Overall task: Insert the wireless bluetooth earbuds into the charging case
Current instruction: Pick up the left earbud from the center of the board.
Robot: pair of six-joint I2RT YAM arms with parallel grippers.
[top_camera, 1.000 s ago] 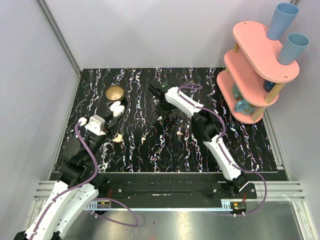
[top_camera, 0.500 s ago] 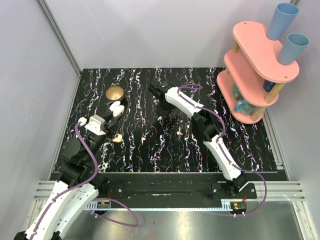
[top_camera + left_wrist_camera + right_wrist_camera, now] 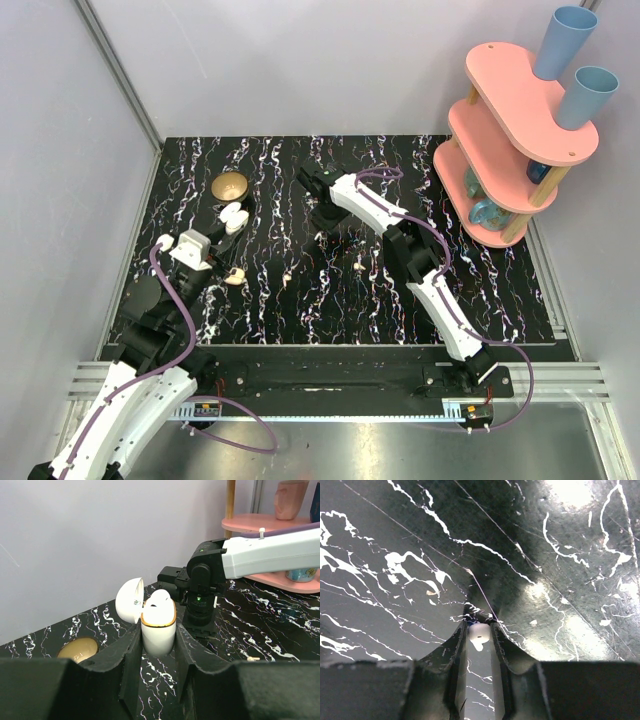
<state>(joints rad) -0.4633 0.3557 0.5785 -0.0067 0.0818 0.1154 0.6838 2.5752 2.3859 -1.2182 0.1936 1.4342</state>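
My left gripper is shut on the white charging case and holds it upright just above the table. In the left wrist view the case sits between my fingers, its lid open to the left. A white rounded earbud rises above its gold rim. My right gripper points down at the table's middle back. In the right wrist view it is shut on a small white earbud at the fingertips. The right gripper also shows in the left wrist view, right of the case.
A brass bowl stands behind the case. Small cream pieces lie on the black marbled table, one near the left arm, one in the middle and one by the right arm. A pink shelf with blue cups stands at the back right.
My right gripper has stayed in place with the earbud. My left gripper and the case have not moved.
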